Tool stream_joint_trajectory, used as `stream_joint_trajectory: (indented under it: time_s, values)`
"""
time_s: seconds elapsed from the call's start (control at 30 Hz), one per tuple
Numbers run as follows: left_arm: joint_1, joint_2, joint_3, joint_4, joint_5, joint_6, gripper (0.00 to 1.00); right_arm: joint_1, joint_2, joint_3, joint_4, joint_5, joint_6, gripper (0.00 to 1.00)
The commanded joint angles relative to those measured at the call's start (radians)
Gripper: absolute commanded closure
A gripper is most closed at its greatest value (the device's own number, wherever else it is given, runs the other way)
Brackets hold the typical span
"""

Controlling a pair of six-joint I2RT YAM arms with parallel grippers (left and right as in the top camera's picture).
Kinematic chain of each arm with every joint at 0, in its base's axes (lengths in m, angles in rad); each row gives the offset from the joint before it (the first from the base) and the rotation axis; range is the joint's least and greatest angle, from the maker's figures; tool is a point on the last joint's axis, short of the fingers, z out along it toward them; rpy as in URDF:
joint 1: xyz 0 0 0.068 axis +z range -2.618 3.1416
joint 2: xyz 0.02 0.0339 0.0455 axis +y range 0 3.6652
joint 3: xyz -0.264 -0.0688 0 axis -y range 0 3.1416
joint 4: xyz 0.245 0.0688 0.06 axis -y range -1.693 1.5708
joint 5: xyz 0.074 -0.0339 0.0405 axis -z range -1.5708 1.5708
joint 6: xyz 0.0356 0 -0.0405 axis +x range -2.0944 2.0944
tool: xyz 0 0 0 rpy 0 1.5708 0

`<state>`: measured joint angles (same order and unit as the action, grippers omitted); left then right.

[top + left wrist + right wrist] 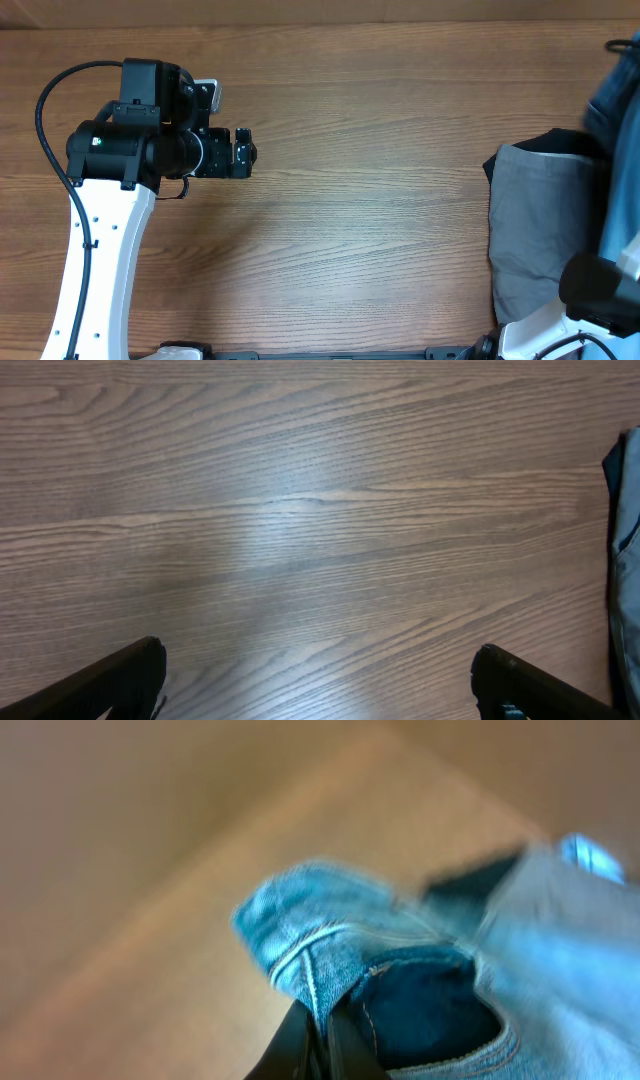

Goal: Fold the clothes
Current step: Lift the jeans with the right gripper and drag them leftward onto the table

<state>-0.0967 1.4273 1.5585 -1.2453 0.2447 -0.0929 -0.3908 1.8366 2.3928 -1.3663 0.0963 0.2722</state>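
Right fingers (290,1055) pinch the denim jeans (300,920) (left fingers (110,680) spread wide, idle); best drag them smoothly onto the worktop (380,200), flat.

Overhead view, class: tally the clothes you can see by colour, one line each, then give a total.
Light blue, jeans: 1
Grey, trousers: 1
Black, garment: 1
Total: 3
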Motion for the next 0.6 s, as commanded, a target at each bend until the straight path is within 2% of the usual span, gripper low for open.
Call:
stream_joint_trajectory:
  time_s: [0.0,0.17,0.33,0.4,0.57]
  values:
    - [-0.004,0.005,0.025,-0.010,-0.008,0.024,0.00,0.025,-0.064,0.217,0.021,-0.163,-0.018,0.96]
    - [-0.002,-0.004,0.079,-0.031,-0.010,0.011,0.00,0.027,-0.064,0.378,0.064,-0.375,-0.016,0.96]
    - [-0.002,-0.005,0.233,-0.069,-0.048,0.011,0.00,0.089,-0.064,0.430,0.199,-0.618,0.053,0.96]
    - [-0.002,-0.005,0.288,-0.078,-0.058,0.011,0.00,0.134,-0.063,0.430,0.248,-0.638,0.077,0.96]
    - [-0.002,-0.005,0.449,-0.094,-0.099,0.011,0.00,0.349,-0.045,0.428,0.468,-0.582,0.094,0.96]
